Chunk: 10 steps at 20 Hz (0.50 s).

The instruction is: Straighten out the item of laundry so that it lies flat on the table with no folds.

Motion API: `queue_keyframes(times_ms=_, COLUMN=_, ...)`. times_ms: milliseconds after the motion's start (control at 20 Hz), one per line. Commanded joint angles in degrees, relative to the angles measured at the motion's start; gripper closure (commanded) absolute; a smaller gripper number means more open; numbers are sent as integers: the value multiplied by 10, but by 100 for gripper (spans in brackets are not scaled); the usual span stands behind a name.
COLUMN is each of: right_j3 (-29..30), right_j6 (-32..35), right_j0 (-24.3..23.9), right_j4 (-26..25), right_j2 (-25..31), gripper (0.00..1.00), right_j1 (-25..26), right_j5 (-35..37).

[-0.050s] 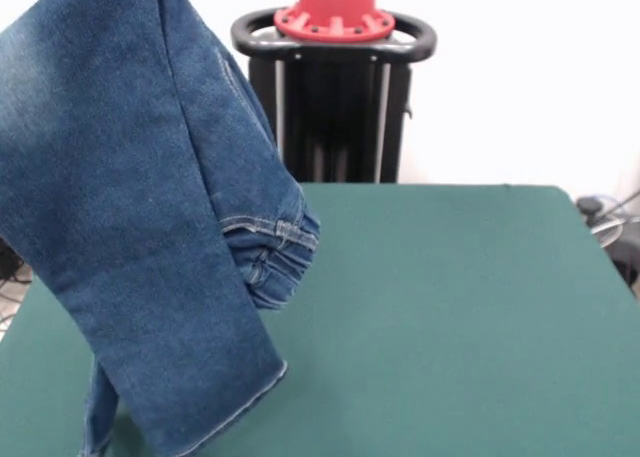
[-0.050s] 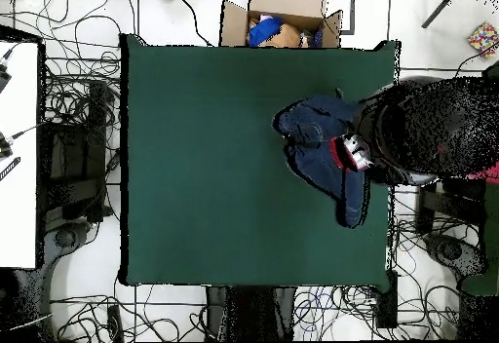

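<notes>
While the table (image 1: 470, 317) spread wide and dark green across both views, most of its cloth lay bare. From the front, the jeans (image 1: 130, 207) hung over its left side, bunched and folded, running out of the picture at the top; a hemmed leg end reached lowest near the bottom edge, and a stitched fold with tan seams bulged out to the right at mid-height. Whether the lowest hem touched the cloth could not be told. Behind the table stood the black pedestal (image 1: 335, 107) with its red collar, partly hidden by the denim.

Seen from overhead, the jeans (image 2: 317, 149) sat near the table's right edge, a rumpled blue mass with one leg trailing down the picture. Beside them on the right was the arm (image 2: 429, 130), a dark round bulk that overlapped the table's edge and covered part of the denim. The gripper (image 2: 353, 152) showed as a small red and white patch right against the denim; its fingers were pinching the cloth.

Off the table's top edge lay an open cardboard box (image 2: 283, 18) with blue and tan things inside. Tangled cables (image 2: 73, 105) covered the floor on the left and below, and a white surface (image 2: 18, 154) ran along the left margin.
</notes>
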Motion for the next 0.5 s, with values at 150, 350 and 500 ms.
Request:
queue_keyframes(times_ms=150, right_j3=69, right_j6=-24, right_j0=26, right_j4=14, right_j2=22, gripper=100, right_j1=-6, right_j5=-74)
queue_keyframes(times_ms=350, right_j3=77, right_j6=-17, right_j0=29, right_j4=12, right_j2=18, gripper=100, right_j1=-1, right_j5=-93)
queue_keyframes(times_ms=500, right_j3=84, right_j6=-13, right_j0=32, right_j4=6, right_j2=14, gripper=100, right_j1=6, right_j5=-109)
